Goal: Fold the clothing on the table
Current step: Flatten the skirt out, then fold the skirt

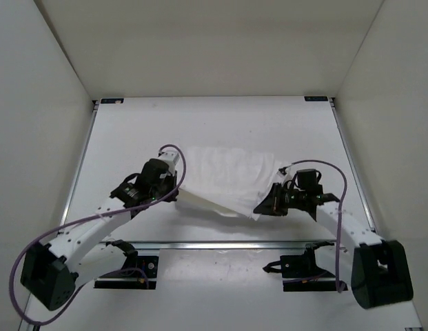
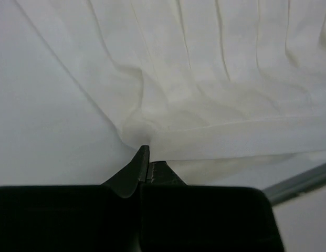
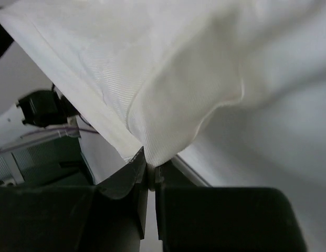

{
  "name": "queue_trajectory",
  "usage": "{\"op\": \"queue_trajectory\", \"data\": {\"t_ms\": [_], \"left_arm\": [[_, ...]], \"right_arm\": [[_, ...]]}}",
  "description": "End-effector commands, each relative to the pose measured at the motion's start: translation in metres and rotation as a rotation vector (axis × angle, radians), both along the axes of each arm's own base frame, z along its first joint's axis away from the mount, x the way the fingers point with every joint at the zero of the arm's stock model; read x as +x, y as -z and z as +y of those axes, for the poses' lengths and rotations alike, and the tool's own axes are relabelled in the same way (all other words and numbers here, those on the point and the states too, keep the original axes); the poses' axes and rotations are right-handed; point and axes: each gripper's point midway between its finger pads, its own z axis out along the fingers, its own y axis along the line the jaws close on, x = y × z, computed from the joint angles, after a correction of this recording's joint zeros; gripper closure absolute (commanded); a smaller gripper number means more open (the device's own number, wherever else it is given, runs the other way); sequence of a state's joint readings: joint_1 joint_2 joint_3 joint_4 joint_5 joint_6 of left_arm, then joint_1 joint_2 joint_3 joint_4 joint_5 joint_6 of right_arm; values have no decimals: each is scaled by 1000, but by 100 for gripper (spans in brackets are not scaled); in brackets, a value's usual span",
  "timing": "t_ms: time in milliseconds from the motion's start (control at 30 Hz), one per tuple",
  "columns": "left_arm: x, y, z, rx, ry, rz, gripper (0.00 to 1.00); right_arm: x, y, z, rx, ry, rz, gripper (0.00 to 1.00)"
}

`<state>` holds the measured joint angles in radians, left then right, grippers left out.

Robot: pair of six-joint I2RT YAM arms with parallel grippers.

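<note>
A white garment (image 1: 231, 172) lies around the middle of the tabletop (image 1: 214, 124). Its far part is flat and wrinkled, while its near edge is raised off the surface and stretched in a taut line between the two arms. The left pincer (image 1: 176, 194) is closed tight on the garment's near left corner. In the left wrist view its fingers (image 2: 136, 170) meet with a pinch of hemmed cloth between them, and faint ribbed creases fan away from the grip. The right pincer (image 1: 258, 209) is likewise closed on the near right corner, and in the right wrist view the cloth bunches into a fold just above its fingertips (image 3: 126, 181). The two pincers sit well apart, just beyond the metal rail (image 1: 220, 243) that runs along the tabletop's near side
</note>
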<state>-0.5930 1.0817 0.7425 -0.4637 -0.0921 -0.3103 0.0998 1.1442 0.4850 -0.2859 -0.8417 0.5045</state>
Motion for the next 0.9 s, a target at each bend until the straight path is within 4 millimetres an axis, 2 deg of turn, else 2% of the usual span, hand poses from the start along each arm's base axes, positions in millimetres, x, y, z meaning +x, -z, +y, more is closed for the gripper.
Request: {"op": "queue_trajectory", "data": {"t_ms": [0, 67, 200, 233, 267, 300, 333, 367, 400, 433, 467, 500, 533, 567, 600, 633, 667, 700, 800, 867], "left_arm": [[-13, -29, 37, -84, -174, -60, 100], [-16, -24, 42, -93, -177, -35, 100], [17, -30, 47, -87, -189, -48, 100], [27, -18, 50, -70, -212, -13, 100], [38, -22, 46, -84, -208, -20, 100], [53, -17, 48, -80, -226, -2, 100], [60, 1, 49, -64, -233, 56, 100], [71, -3, 40, -93, -213, 52, 100], [85, 2, 35, -99, -200, 75, 100], [91, 19, 27, -83, -181, 121, 96], [102, 28, 17, -78, -157, 157, 84], [116, 16, 9, -78, -132, 139, 70], [121, 29, 4, -64, -131, 178, 63], [131, 23, -1, -63, -127, 182, 47], [145, 21, -5, -64, -125, 177, 37], [153, 17, -7, -65, -124, 171, 32], [159, 16, -6, -63, -137, 159, 16], [166, 8, -6, -61, -132, 128, 2], [180, -16, 11, -66, -177, 42, 2], [174, -32, 20, -66, -205, 0, 1]], "right_arm": [[-2, -16, 9, -29, 68, -167, 100], [0, -29, 13, -6, 72, -213, 100], [34, -45, -7, 52, 110, -219, 100], [45, -44, -10, 48, 106, -216, 100], [55, -44, -17, 39, 126, -226, 100], [68, -41, -20, 24, 130, -223, 100], [78, -36, -21, 17, 119, -214, 100], [89, -26, -27, 25, 142, -181, 99], [103, -36, -28, 59, 145, -214, 91], [110, -31, -28, 99, 150, -162, 86], [121, -26, -30, 120, 163, -163, 74], [133, -36, -30, 143, 174, -191, 63], [142, -39, -30, 160, 177, -192, 59], [149, -44, -30, 168, 174, -226, 53], [159, -52, -29, 172, 179, -253, 46], [167, -61, -30, 164, 183, -291, 39], [174, -72, -30, 155, 181, -325, 35], [176, -73, -30, 151, 175, -323, 35], [178, -82, -24, 101, 114, -389, 35], [173, -84, -17, 52, 33, -481, 37]]}}
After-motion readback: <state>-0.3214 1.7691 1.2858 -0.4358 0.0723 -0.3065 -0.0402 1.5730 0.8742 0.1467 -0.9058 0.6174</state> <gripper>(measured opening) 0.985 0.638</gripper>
